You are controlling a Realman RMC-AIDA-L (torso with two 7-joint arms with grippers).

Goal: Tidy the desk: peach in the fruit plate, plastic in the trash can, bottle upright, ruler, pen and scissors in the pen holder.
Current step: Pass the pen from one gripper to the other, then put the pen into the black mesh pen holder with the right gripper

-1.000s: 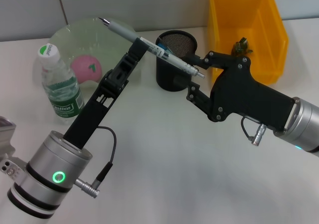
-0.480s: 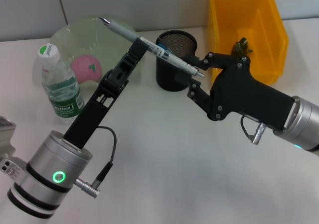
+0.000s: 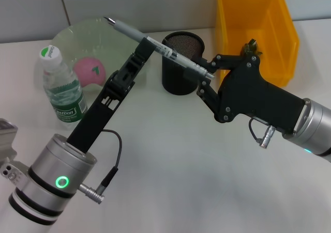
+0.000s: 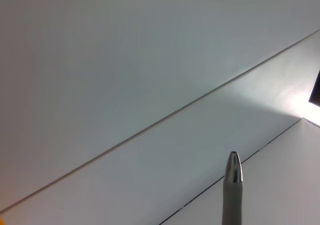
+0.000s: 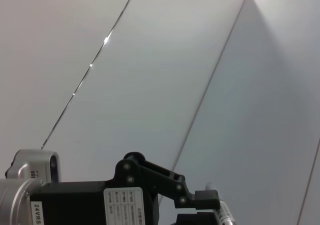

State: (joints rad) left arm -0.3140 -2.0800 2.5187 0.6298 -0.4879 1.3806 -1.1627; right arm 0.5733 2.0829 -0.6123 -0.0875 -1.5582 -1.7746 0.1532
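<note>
Pen (image 3: 155,45), clamped mid-barrel in the left gripper (image 3: 145,47) jaws above the holder (image 3: 180,70), has shifted slightly toward the right gripper (image 3: 205,81), whose jaws now bracket its lower end, narrowly open, indicating a handover before insertion.

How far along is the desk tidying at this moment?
Looks done: the pink peach lies in the clear glass fruit plate, and the clear plastic water bottle stands upright. In hand: the left gripper holds the silver pen above the black mesh pen holder, with the right gripper at the pen's other end. Left: the pen must go into the holder; ruler, scissors and plastic cannot be confirmed.
</note>
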